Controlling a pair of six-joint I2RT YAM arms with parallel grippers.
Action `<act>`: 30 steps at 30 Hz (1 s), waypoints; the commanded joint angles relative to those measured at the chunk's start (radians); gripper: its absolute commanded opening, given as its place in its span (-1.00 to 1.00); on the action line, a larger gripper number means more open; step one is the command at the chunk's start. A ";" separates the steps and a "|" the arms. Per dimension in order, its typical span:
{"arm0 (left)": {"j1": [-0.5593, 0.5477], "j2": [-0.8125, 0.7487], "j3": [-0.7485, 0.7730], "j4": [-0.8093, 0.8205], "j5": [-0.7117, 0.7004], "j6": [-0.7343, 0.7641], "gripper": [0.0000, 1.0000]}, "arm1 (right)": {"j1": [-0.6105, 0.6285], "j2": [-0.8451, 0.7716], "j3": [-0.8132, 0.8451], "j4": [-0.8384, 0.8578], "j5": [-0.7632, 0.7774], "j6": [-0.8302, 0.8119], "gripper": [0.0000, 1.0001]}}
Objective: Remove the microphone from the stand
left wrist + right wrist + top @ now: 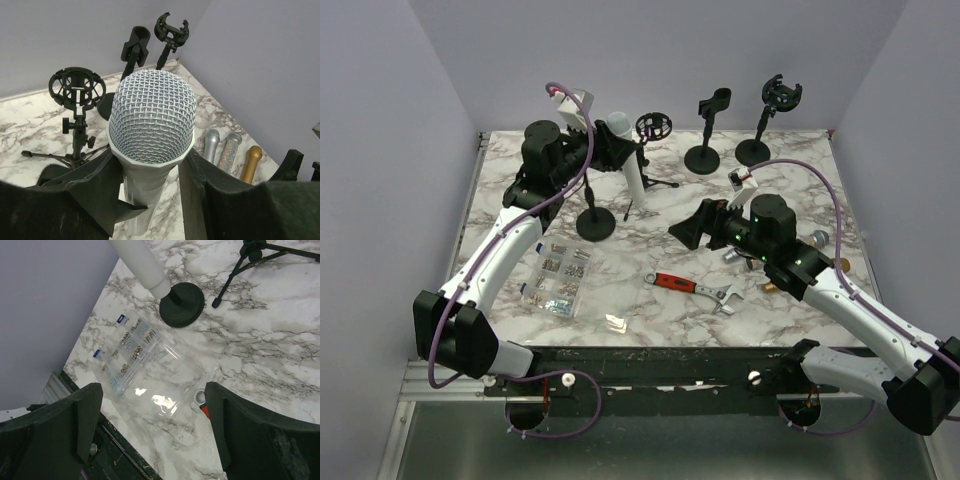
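Wrench (692, 288) lay near centre on the marble table (800, 175); just beyond it the right gripper (686, 226) hovered with jaws wide apart. Far left, the left gripper (150, 167) clasped the white microphone (152, 115) below its mesh head, seated in its round-based stand (595, 224).

Microphone up on its stand, back left of the table

The microphone (633, 178) sits in the stand (595, 224). A tripod mount (653, 126) is just behind it to the right, with two holders (704, 158) further right along the back. Up front, the bag of screws (557, 275) lies left and the wrench (695, 288) right of it, with spare microphones (817, 238) by the right edge.
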 commanded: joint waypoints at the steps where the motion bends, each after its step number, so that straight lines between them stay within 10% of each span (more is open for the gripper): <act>1: -0.005 -0.006 0.030 -0.119 -0.046 0.015 -0.29 | 0.002 0.013 0.002 0.032 -0.021 0.012 0.81; 8: 0.005 -0.004 0.058 -0.147 -0.110 0.022 -0.28 | 0.002 0.020 -0.004 0.039 -0.025 0.019 0.81; 15: 0.007 -0.008 0.066 -0.174 -0.087 0.040 -0.99 | 0.002 0.017 -0.016 0.043 -0.024 0.025 0.81; 30: 0.019 0.086 0.087 -0.071 0.179 -0.212 -1.00 | 0.002 -0.030 0.026 -0.018 0.081 -0.043 0.81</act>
